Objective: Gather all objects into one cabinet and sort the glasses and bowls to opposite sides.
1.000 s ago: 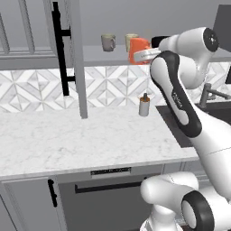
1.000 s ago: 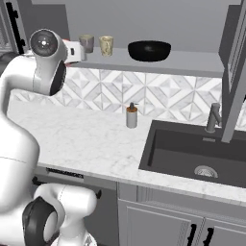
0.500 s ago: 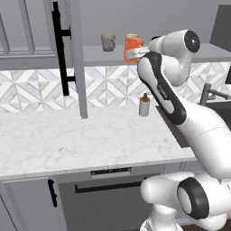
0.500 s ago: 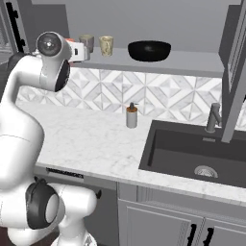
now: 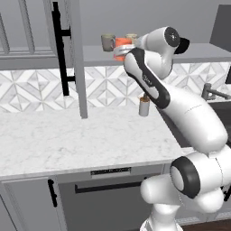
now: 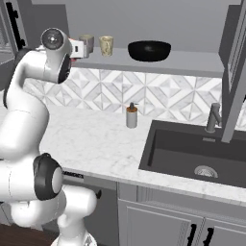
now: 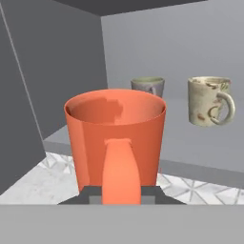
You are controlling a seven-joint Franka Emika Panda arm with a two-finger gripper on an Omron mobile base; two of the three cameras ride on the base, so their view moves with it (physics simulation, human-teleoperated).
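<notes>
My gripper [image 7: 123,195] is shut on the handle of the orange mug [image 7: 114,138], which stays upright at the front edge of the cabinet shelf [image 6: 192,62]. From the left base view, the orange mug [image 5: 122,45] hangs at shelf height just right of the grey mug [image 5: 107,42]. Behind it on the shelf stand the grey mug [image 7: 147,86] and the cream mug [image 7: 207,101] with its brownish marks. The black bowl [image 6: 149,50] rests further right on the same shelf, apart from the grey mug [image 6: 87,43] and the cream mug [image 6: 106,45].
The cabinet door [image 5: 76,58] with its black bar handle [image 5: 56,45] stands open to the left of the mugs. A soap dispenser [image 6: 131,116] stands on the marble counter [image 5: 67,140]. The dark sink [image 6: 192,153] and faucet [image 6: 213,117] lie to the right.
The arm has swung, and the orange mug has shifted a little forward toward the shelf, closer to the grey mug. The grip has stayed shut.
</notes>
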